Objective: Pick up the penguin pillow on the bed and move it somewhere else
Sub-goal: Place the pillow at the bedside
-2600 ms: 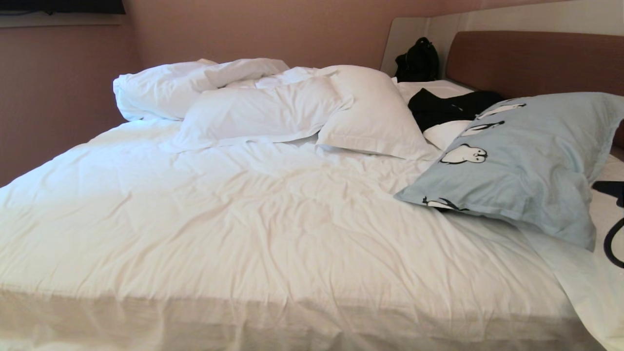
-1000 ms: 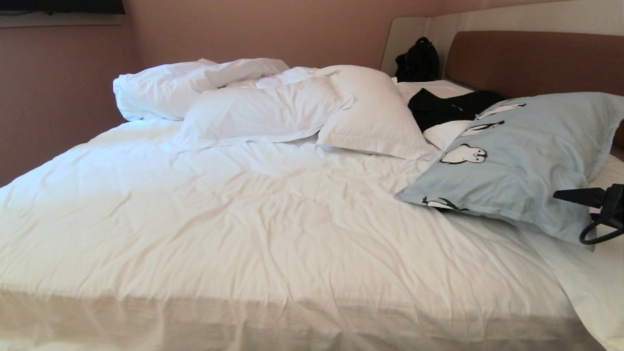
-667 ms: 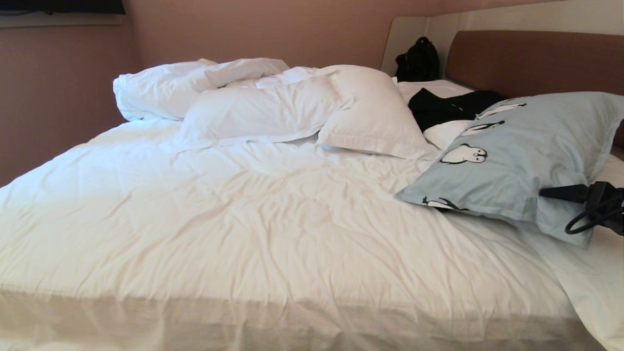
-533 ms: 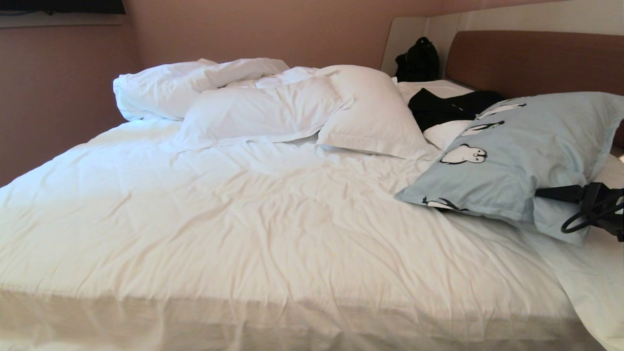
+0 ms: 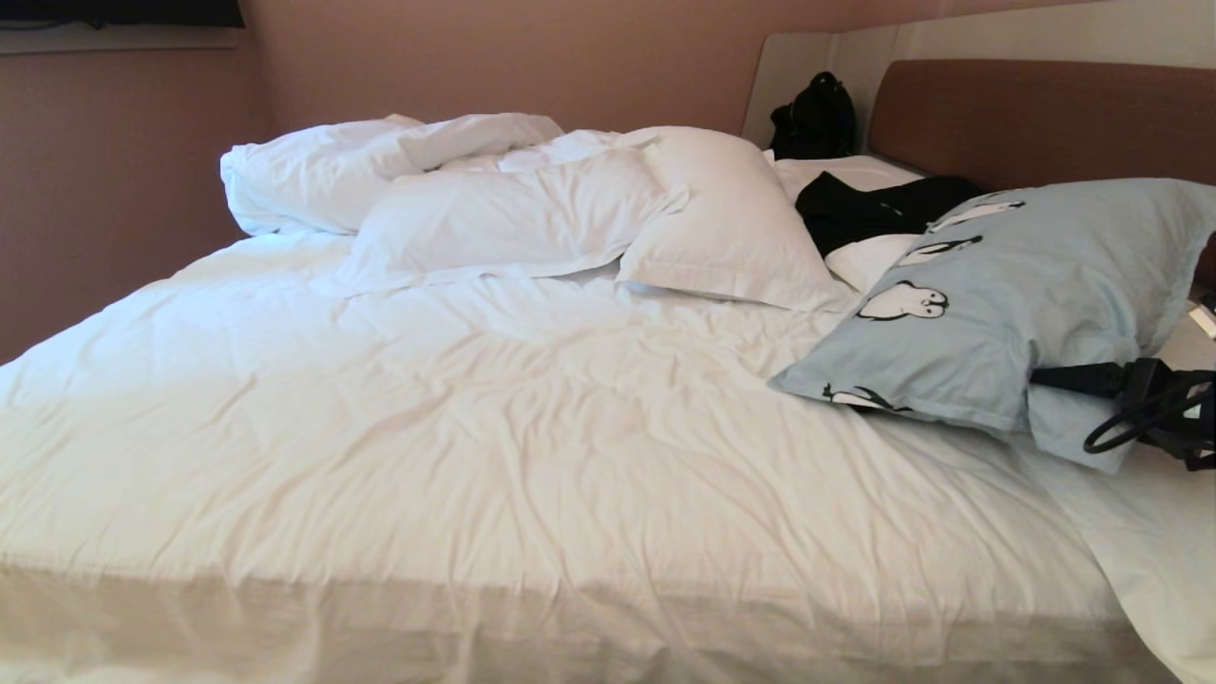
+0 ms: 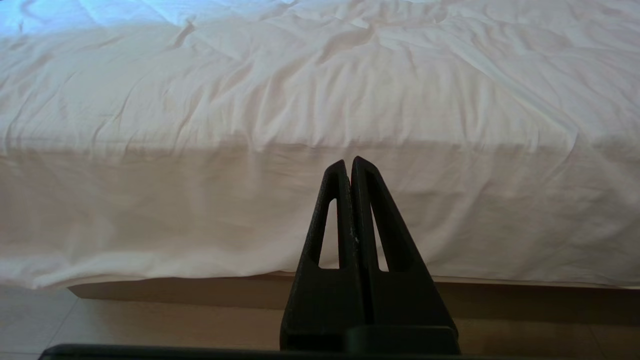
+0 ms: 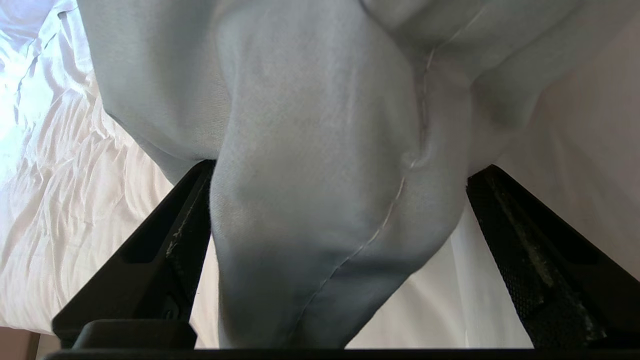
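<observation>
The penguin pillow, pale blue with black-and-white penguins, lies propped at the right side of the bed. My right gripper reaches in from the right edge at the pillow's near corner. One black finger lies on top of the fabric. In the right wrist view the pillow bulges between the widely spread fingers of the open right gripper, with white sheet beneath. My left gripper is shut and empty, low in front of the bed's side.
Two white pillows and a rumpled duvet lie at the back. A black garment rests behind the penguin pillow, a black bag in the corner beside the brown headboard.
My right gripper has come in from the right edge and slid leftward onto the pillow's near corner, which now dents and folds under the top finger.
</observation>
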You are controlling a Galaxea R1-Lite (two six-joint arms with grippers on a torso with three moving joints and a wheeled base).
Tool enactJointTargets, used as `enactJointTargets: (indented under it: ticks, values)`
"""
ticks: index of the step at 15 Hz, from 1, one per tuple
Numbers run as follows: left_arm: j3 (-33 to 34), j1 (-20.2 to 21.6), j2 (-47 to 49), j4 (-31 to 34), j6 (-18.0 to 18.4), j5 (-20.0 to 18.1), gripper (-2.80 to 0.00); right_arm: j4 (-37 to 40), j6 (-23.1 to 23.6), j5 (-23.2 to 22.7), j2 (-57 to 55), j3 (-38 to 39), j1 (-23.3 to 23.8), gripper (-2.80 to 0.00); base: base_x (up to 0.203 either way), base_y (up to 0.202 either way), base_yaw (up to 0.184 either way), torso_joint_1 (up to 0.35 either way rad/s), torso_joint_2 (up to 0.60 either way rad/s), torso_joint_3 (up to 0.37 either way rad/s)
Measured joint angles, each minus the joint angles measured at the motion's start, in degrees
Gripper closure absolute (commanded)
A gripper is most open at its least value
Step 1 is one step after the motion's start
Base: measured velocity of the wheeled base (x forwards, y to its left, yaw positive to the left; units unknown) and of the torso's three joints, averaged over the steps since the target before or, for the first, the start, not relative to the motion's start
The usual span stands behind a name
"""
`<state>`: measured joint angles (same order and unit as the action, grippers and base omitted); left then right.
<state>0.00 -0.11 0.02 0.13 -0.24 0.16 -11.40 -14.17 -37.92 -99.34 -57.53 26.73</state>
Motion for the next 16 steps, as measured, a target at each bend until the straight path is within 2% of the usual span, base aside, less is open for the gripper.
enactJointTargets:
  ticks: [1, 2, 12, 16]
  values:
    - [0.0, 0.0, 0.0, 0.0, 0.0, 0.0, 0.00, 0.0, 0.0, 0.0, 0.2, 0.2, 0.0, -2.80, 0.000, 0.000, 0.000, 0.000, 0.00, 0.000]
    - [0.0, 0.0, 0.0, 0.0, 0.0, 0.0, 0.00, 0.1, -0.1, 0.0, 0.4, 0.3, 0.0, 0.00, 0.000, 0.000, 0.000, 0.000, 0.00, 0.000]
    - [0.0, 0.0, 0.0, 0.0, 0.0, 0.0, 0.00, 0.6, -0.6, -0.4, 3.8, 1.2, -0.1, 0.00, 0.000, 0.000, 0.000, 0.000, 0.00, 0.000]
    - [0.0, 0.0, 0.0, 0.0, 0.0, 0.0, 0.00, 0.3, -2.5, -0.3, 4.1, 0.4, -0.1, 0.00, 0.000, 0.000, 0.000, 0.000, 0.00, 0.000]
